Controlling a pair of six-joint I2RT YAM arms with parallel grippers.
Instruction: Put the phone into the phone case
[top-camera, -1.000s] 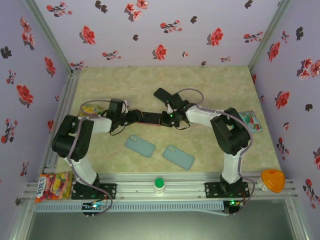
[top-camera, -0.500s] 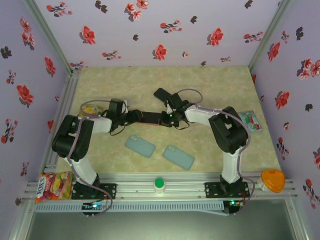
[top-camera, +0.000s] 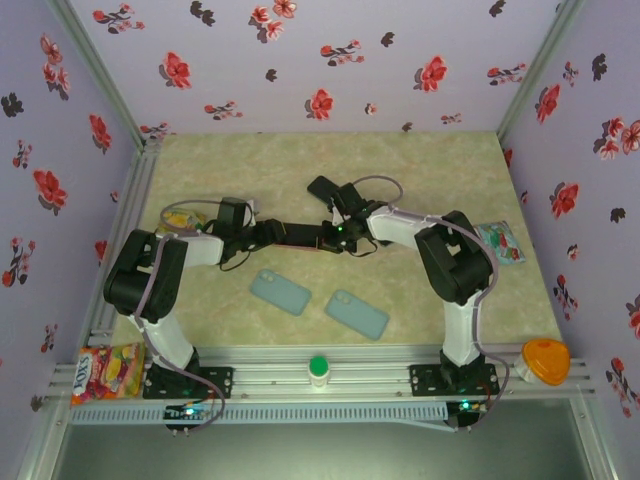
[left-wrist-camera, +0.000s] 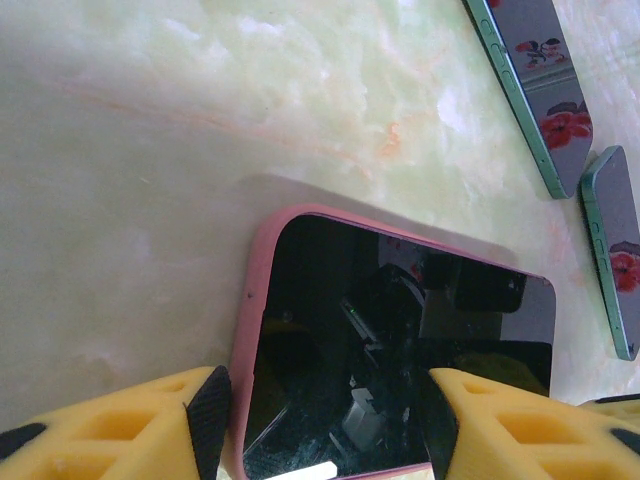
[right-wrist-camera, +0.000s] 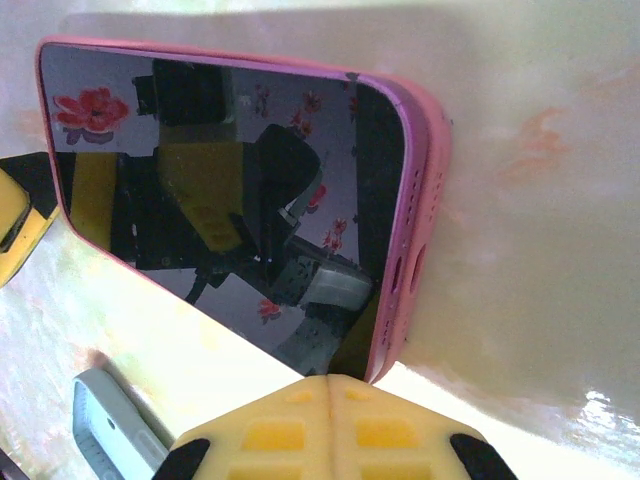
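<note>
The phone is seen seated screen-up in the pink phone case on the marbled table, the left gripper part open at the case, the closed right gripper set at one corner — the insertion is judged all but done, only a final press-in left.

1. On my feed, a phone with a dark, glossy screen lies face up in a pink case on the pale green marbled surface.
2. My left tool straddles its near end, and the yellow fingers with black pads stand part open at the case.
3. A dark shadow runs along the case's far end.
4. At far right I see a teal phone case and a second teal phone case. They lie nearly end to end, apart from the pink case, with red flowers mirrored in their glossy surfaces.
</note>
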